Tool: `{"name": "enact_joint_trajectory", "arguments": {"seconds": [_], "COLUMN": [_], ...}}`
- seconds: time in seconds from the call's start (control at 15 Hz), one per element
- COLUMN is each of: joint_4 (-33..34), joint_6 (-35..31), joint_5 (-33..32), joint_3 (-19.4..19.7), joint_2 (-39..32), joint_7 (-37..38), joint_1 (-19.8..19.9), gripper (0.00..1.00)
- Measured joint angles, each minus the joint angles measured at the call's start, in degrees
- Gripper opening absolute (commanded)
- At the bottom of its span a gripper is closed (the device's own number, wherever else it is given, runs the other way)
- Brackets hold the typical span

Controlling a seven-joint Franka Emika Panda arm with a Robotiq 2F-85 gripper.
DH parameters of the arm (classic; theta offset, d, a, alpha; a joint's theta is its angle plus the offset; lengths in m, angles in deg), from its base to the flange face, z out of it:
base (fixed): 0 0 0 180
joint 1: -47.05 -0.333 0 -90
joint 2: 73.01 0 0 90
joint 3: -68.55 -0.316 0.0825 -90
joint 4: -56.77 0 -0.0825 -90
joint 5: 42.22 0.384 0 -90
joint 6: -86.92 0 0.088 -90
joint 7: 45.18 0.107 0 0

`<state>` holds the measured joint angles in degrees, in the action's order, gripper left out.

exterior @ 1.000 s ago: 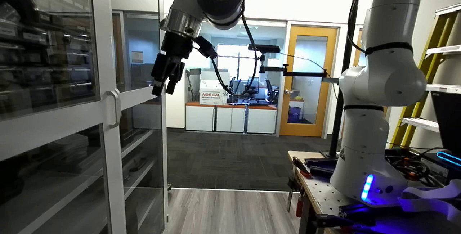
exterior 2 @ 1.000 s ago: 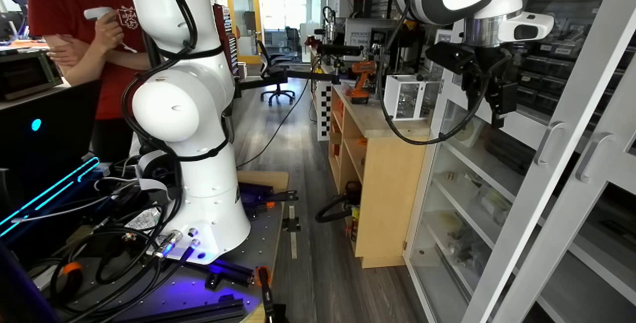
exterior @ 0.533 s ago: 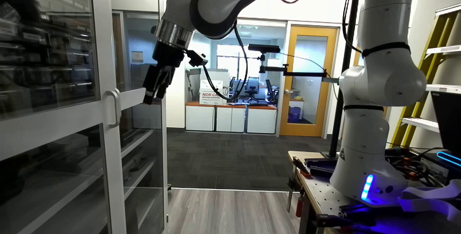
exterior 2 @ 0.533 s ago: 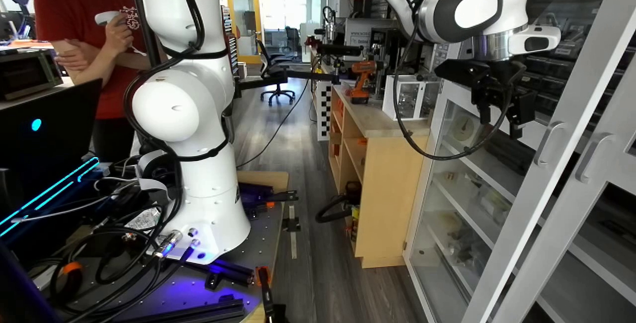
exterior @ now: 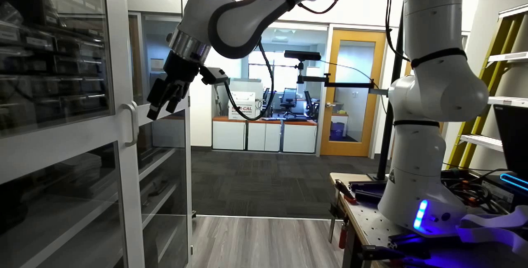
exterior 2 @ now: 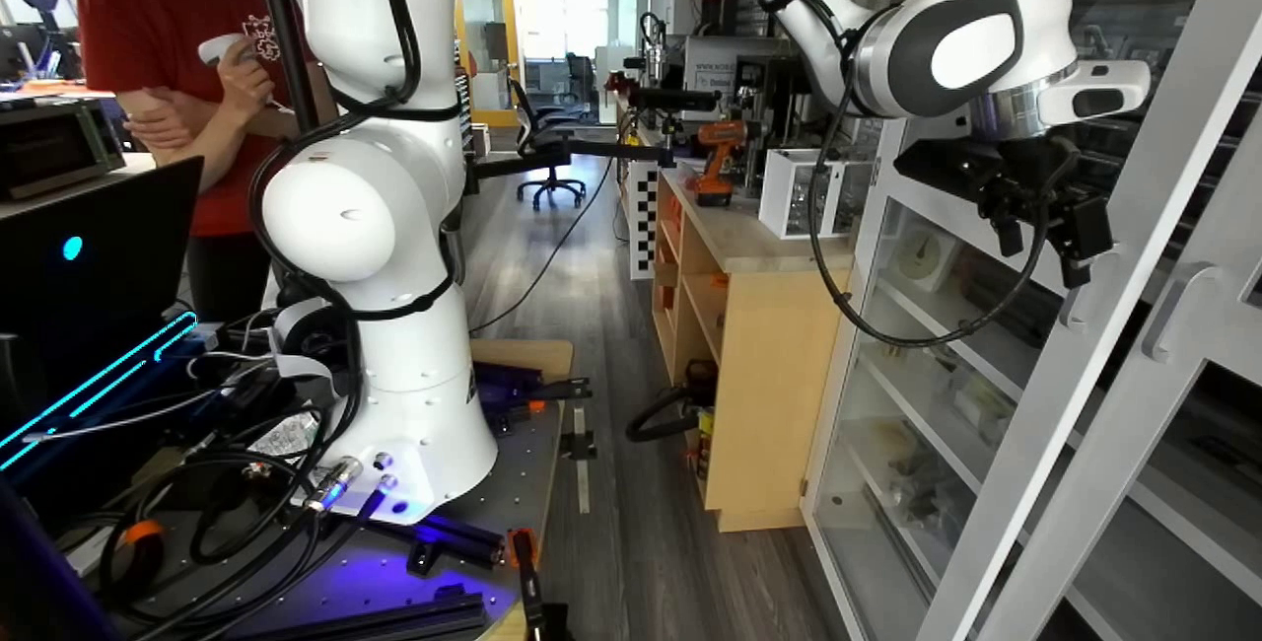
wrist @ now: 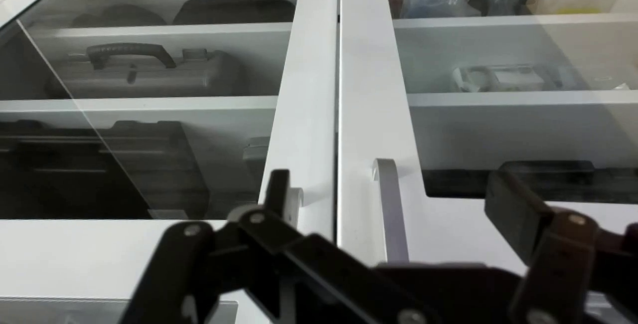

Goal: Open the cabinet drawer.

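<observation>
A white cabinet (exterior: pixel 53 148) with glass doors shows in both exterior views (exterior 2: pixel 1025 444); the doors look shut, with a thin seam between them. Two upright handles sit beside the seam. In the wrist view one handle (wrist: pixel 391 209) lies between the fingers, beyond them; the other handle (wrist: pixel 295 204) is partly hidden behind the left finger. My gripper (wrist: pixel 396 204) is open and empty. In an exterior view the gripper (exterior 2: pixel 1045 256) covers the upper part of the nearer handle (exterior 2: pixel 1075 311). The gripper (exterior: pixel 162 109) tilts down toward the doors; contact is not seen. No drawer front shows outside the glass.
Small bins (exterior: pixel 37 59) and shelves stand behind the glass. A wooden bench (exterior 2: pixel 779 394) with an orange drill (exterior 2: pixel 720 163) adjoins the cabinet. A camera on a bracket (exterior: pixel 303 55) stands behind the arm. A person (exterior 2: pixel 148 30) stands beyond the robot's table (exterior: pixel 359 214).
The arm has moved toward the cabinet and slightly down. The gripper now tilts more toward the doors and overlaps a handle in an exterior view. The doors have not moved.
</observation>
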<state>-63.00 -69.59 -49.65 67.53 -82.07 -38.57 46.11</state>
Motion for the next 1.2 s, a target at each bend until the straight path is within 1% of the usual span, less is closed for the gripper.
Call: {"name": "enact_joint_trajectory", "arguments": {"seconds": [0.33,0.8,0.87,0.93,1.2], "joint_4": [1.4,5.0,5.5,6.0,7.7], "joint_6": [-4.0,-6.6,-6.9,-7.2,-7.3], "joint_5": [0.0,0.0,0.0,0.0,0.1], "joint_3": [0.6,0.9,0.9,1.0,1.6], "joint_2": [-3.1,-7.4,-7.9,-8.3,-9.5], "joint_7": [1.4,1.5,1.5,1.5,1.5], "joint_1": [-0.4,-1.5,-1.7,-1.8,-2.3], "gripper": [1.0,1.0,0.75,0.74,0.47]}}
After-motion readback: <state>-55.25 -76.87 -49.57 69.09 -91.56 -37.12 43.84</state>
